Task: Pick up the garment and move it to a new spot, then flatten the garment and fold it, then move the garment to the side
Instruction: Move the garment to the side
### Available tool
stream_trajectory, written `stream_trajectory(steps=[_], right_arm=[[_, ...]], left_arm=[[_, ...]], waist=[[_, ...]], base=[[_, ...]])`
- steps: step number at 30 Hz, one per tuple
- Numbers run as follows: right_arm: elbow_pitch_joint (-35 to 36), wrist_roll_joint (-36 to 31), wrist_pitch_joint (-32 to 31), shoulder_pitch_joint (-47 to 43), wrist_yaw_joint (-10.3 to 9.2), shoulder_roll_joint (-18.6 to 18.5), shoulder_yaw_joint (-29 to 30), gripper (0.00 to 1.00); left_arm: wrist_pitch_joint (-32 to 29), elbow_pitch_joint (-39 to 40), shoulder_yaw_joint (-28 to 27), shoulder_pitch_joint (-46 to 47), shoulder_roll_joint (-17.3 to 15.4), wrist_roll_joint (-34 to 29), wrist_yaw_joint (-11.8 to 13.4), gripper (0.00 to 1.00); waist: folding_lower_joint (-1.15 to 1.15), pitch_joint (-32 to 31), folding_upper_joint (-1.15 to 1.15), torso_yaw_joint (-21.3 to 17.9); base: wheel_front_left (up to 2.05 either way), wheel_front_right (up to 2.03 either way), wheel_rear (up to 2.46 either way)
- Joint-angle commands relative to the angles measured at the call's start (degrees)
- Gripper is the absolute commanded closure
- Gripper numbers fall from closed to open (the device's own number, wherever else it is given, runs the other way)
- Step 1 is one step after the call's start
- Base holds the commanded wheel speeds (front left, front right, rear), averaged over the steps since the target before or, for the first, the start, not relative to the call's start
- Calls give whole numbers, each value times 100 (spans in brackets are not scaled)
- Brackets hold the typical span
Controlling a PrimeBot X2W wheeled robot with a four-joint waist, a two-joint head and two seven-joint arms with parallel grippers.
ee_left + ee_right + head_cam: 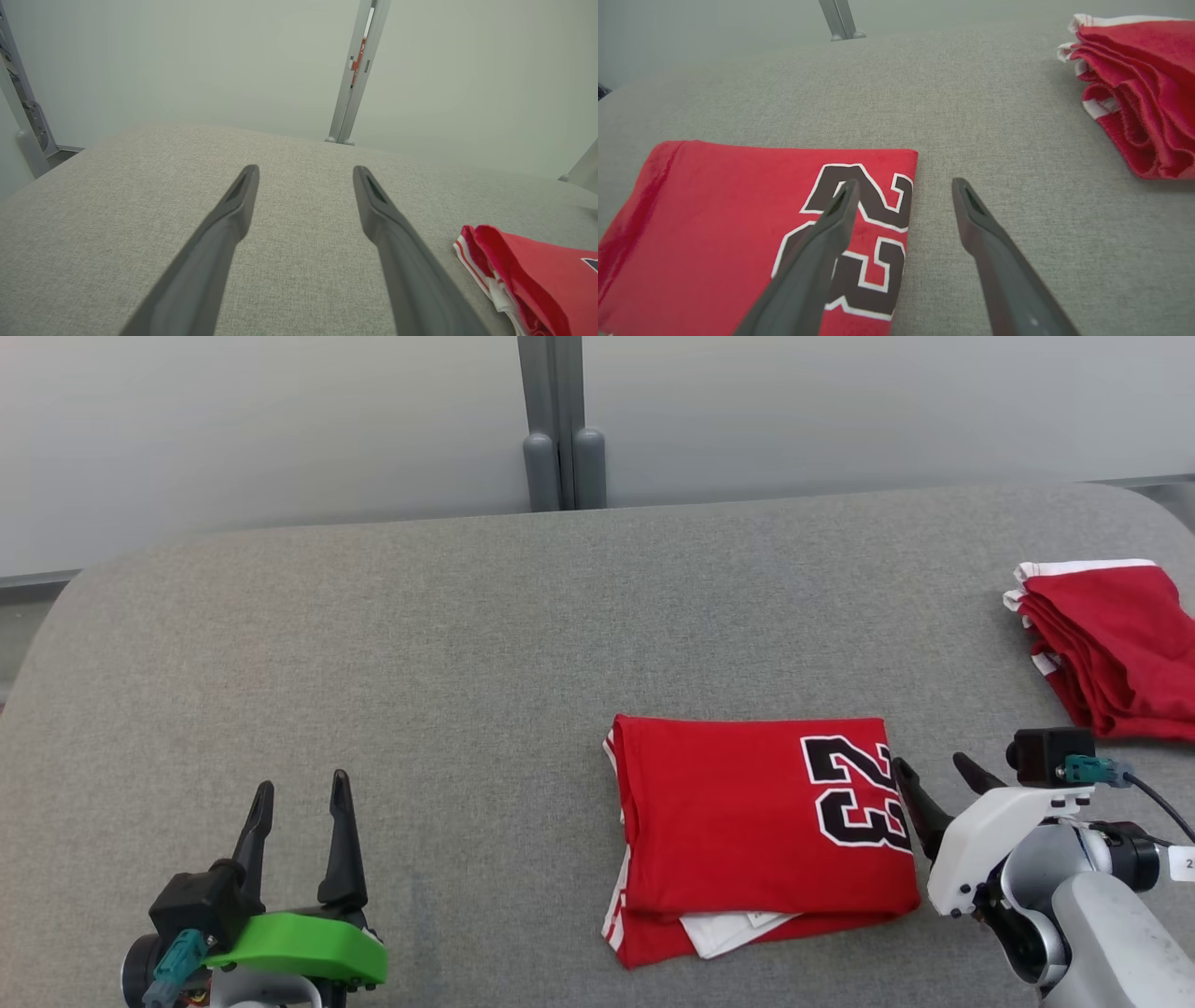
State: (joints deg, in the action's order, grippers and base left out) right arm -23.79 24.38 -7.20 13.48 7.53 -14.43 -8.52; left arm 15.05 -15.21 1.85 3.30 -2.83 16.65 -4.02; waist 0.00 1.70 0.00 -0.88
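Grey woven tabletop (467,644), folded red jersey (747,821) — neat rectangle, smooth knit.

- The number 23 (854,791), in black digits edged with white, stands on the folded red garment (747,821) on the worktop (467,663). It reads sideways in the head view.
- A small white tag (1182,863) by the right arm (1111,924) bears a "2"; the rest is cut off at the view's edge.
- A white label (738,929) under the garment's fold is too small to read.
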Motion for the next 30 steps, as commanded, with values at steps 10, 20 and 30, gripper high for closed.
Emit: stream_trajectory(steps=[10, 20, 30], right_arm=[[-63, 33, -918, 8, -10, 124, 284, 0], [-573, 2, -1448, 44, -5, 432, 258, 0], [-445, -340, -1936, 432, -19, -386, -713, 100]], left_arm=[[12, 39, 125, 288, -15, 47, 40, 0], [12, 52, 137, 375, -15, 17, 37, 0], [13, 118, 243, 437, -15, 156, 104, 0]], waist=[[0, 409, 0, 251], [0, 581, 0, 384], [0, 705, 0, 392]], base=[[0, 0, 0], [0, 0, 0], [0, 0, 0]])
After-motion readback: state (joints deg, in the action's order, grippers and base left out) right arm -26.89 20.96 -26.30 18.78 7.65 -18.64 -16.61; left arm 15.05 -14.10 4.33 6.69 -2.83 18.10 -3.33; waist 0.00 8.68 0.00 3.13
